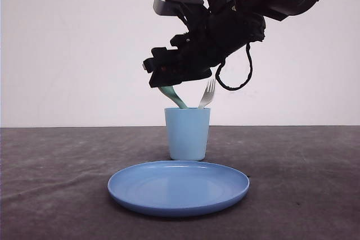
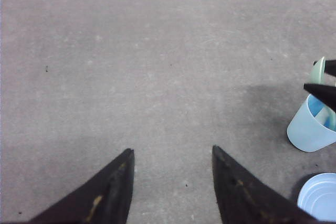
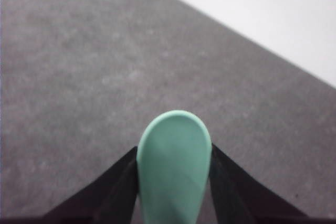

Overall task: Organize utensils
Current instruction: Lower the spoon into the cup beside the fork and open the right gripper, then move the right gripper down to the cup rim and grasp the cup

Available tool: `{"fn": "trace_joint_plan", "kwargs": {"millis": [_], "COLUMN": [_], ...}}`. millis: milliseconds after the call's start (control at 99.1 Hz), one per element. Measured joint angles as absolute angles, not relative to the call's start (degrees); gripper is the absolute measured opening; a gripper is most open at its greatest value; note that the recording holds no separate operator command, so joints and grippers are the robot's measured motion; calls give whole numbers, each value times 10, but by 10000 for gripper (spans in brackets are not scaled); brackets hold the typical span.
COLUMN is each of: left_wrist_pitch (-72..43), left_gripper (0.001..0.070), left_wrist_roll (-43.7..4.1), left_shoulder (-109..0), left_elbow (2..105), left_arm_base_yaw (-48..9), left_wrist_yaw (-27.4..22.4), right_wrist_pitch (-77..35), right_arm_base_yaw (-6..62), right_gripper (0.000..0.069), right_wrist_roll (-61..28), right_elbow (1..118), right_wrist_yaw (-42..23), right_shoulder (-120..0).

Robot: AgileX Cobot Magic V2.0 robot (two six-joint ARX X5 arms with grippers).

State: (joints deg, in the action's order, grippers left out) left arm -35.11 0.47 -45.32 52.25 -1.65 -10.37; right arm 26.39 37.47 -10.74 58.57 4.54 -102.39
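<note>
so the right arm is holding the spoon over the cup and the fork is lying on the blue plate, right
Not quite. The fork is not on the plate; it stands in the cup, tines up, as the front view shows. The rest holds: the right gripper has the spoon between its fingers above the cup.

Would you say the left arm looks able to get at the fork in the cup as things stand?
Probably not easily: the fork stands in the cup directly under the right claw, shut on the spoon. The left claw is open, over bare table.
</note>
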Motion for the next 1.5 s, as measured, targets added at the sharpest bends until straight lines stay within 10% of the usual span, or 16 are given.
{"fn": "trace_joint_plan", "kwargs": {"millis": [484,1039,1503], "left_wrist_pitch": [-351,-351,-351], "left_gripper": [276,276,276], "left_wrist_roll": [5,7,9], "left_shoulder": [-453,-453,-453], "left_elbow": [522,522,522], "left_arm_base_yaw": [-17,-17,-17], "left_wrist_yaw": [-104,-104,-103], "right_wrist_pitch": [229,223,27], "right_arm_base_yaw": [368,368,368], "right_gripper": [226,592,619], "right_wrist_roll": [-108,-106,-67], "right_elbow": [586,586,586], "right_wrist_yaw": [45,45,44], "right_shoulder": [-1024,-1021,-846]}}
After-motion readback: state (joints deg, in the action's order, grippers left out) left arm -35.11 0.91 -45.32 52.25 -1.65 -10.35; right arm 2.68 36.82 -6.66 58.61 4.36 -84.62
